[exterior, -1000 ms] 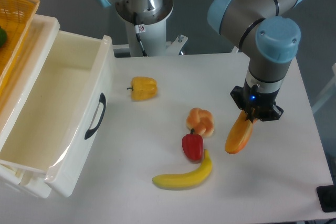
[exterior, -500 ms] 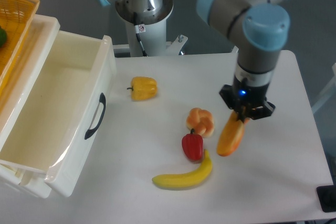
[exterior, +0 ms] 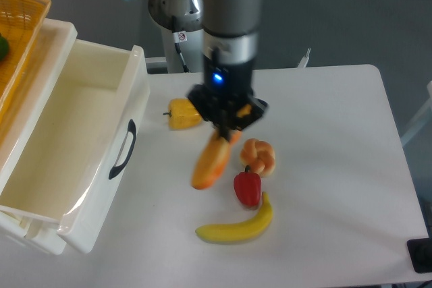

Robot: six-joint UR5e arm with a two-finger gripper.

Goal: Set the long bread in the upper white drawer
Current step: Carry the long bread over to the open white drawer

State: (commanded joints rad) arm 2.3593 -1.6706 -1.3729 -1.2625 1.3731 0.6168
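Between yellow pepper (exterior: 183, 113) and bun (exterior: 258, 155), long bread (exterior: 210, 162) hanging from fingers (exterior: 226, 134)

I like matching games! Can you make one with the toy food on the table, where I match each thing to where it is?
Things:
1. long bread
2. banana
3. yellow pepper
4. red pepper

Places:
A. lying nearest the table's front edge
B. hanging from the gripper
C. between the round bun and the banana
D. on the table near the upper white drawer

Pairs: 1-B, 2-A, 3-D, 4-C

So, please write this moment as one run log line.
gripper: shut on long bread | bread: lifted, hanging tilted | upper white drawer: open, no bread inside | phase: carrying
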